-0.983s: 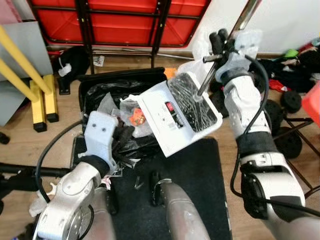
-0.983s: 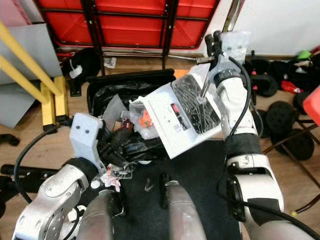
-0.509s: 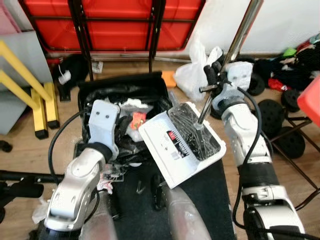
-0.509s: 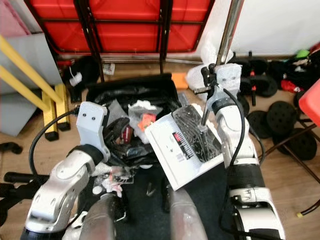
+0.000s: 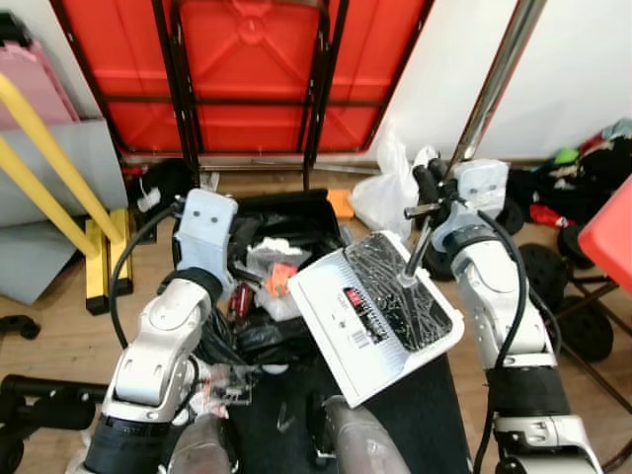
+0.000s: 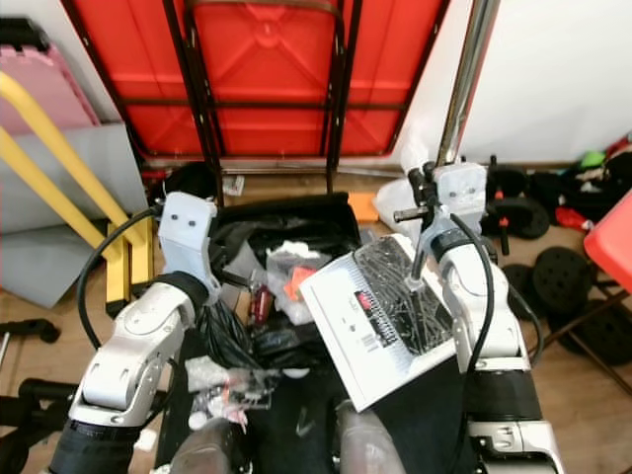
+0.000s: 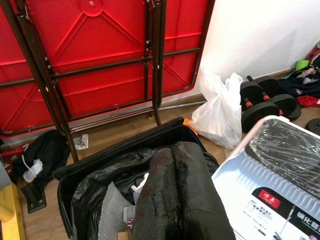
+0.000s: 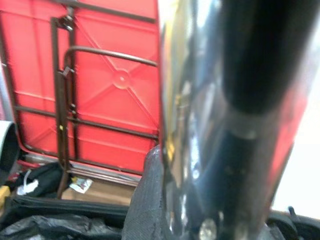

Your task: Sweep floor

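Wooden floor (image 5: 59,296) of a cluttered room, with a folded red table (image 5: 247,79) against the white wall: a robot holds a dustpan over a rubbish bin.

Right gripper (image 5: 431,188) is closed around the chrome pole (image 5: 489,89) of a white dustpan (image 5: 373,314), whose tray hangs tilted beside a black bin (image 5: 272,267) lined with a bag and full of litter. Left gripper (image 7: 175,200) has its 2 fingers pressed together, holding nothing, above the bin's left side. The dustpan looks light and stiff but swings on its long, smooth pole, so a firm hold low on the pole seems best. Compared with 1 second ago, the dustpan has risen slightly, and the camera now looks higher up the wall.
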`<state>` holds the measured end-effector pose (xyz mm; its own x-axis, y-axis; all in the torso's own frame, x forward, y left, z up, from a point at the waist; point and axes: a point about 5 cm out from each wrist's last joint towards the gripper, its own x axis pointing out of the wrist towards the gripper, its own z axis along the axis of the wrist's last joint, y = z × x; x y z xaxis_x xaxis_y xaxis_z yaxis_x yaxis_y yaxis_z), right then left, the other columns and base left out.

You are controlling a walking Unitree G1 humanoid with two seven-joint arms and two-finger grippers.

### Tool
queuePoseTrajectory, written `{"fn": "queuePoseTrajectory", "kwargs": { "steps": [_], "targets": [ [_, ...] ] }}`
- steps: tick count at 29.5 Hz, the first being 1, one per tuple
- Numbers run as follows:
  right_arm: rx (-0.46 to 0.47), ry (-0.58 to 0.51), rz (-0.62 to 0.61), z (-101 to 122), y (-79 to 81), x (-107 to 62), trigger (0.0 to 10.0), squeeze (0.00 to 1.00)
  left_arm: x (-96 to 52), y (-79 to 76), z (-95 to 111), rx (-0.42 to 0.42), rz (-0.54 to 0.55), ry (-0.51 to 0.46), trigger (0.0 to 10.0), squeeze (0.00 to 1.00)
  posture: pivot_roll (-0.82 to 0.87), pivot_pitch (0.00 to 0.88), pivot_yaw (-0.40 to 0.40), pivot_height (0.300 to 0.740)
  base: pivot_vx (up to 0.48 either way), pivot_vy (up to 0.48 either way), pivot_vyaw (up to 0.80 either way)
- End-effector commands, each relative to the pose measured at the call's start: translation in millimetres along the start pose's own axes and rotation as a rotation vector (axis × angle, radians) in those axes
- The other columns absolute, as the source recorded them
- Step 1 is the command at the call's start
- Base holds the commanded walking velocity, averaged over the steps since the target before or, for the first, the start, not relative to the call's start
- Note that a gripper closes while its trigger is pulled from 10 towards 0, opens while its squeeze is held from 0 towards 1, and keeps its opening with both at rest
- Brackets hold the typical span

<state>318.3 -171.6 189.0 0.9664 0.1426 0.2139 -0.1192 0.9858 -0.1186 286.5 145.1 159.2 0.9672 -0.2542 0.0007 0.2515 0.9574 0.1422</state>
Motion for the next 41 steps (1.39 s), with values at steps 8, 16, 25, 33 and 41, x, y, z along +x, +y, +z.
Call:
{"fn": "queuePoseTrajectory", "kwargs": {
  "steps": [8,16,25,33,41],
  "targets": [
    [-0.007,0.008,0.002,-1.3,1.4,-8.3,10.0,0.00,1.5,-0.9,-9.8,-0.014,0.037,0.016,10.0,0.00,-0.16,0.052,-0.152,0.740,0.000,0.000,0.00],
    [0.014,0.030,-0.008,-4.2,1.4,-9.3,10.0,0.00,-0.2,-4.6,-17.5,-0.012,0.036,0.044,10.0,0.00,-0.16,0.047,-0.150,0.740,0.000,0.000,0.00],
    [0.014,0.033,-0.016,-4.3,-0.4,-8.3,10.0,0.00,-1.5,-9.6,-18.7,-0.004,0.001,0.043,10.0,0.00,-0.15,0.044,-0.152,0.740,0.213,0.000,0.00],
    [0.010,0.031,-0.009,-2.8,2.4,-4.7,10.0,0.00,2.9,-8.7,-18.2,-0.014,0.018,0.033,10.0,0.00,-0.15,0.040,-0.155,0.740,0.000,0.000,0.00],
    [0.011,0.032,-0.005,-2.7,3.7,-4.1,10.0,0.00,4.3,-7.6,-18.3,-0.017,0.026,0.035,10.0,0.00,-0.15,0.041,-0.155,0.740,0.000,0.000,0.00]
  ]
}}
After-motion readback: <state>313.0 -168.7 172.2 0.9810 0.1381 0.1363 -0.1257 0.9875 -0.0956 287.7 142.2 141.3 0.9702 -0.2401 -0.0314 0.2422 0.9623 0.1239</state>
